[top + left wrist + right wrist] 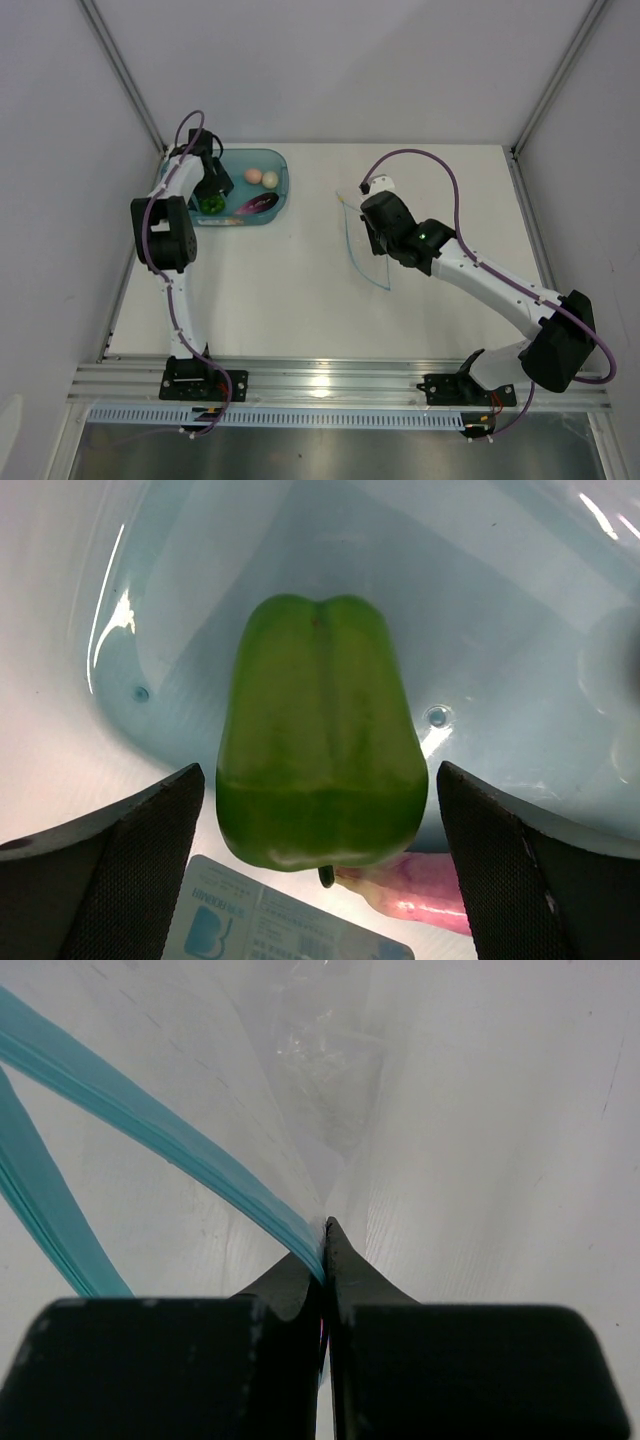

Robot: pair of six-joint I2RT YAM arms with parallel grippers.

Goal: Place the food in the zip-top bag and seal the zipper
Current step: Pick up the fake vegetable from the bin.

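Left gripper [318, 780] spread wide astride green pepper [320, 700], inside teal tub [520, 620]; right gripper [326, 1228] clamped on zipper [130, 1120] of zip-top bag [330, 1070]

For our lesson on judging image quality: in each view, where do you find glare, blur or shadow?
Top external: even light, glare on the metal rail. Left wrist: white glare streaks on the wall of the teal tub, green pepper sharp. Right wrist: the zip-top bag goes soft farther off, the right gripper nearly black.

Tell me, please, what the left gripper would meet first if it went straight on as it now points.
Most likely the green pepper, lying in the teal tub straight ahead between the open fingers of the left gripper; its depth is unclear.
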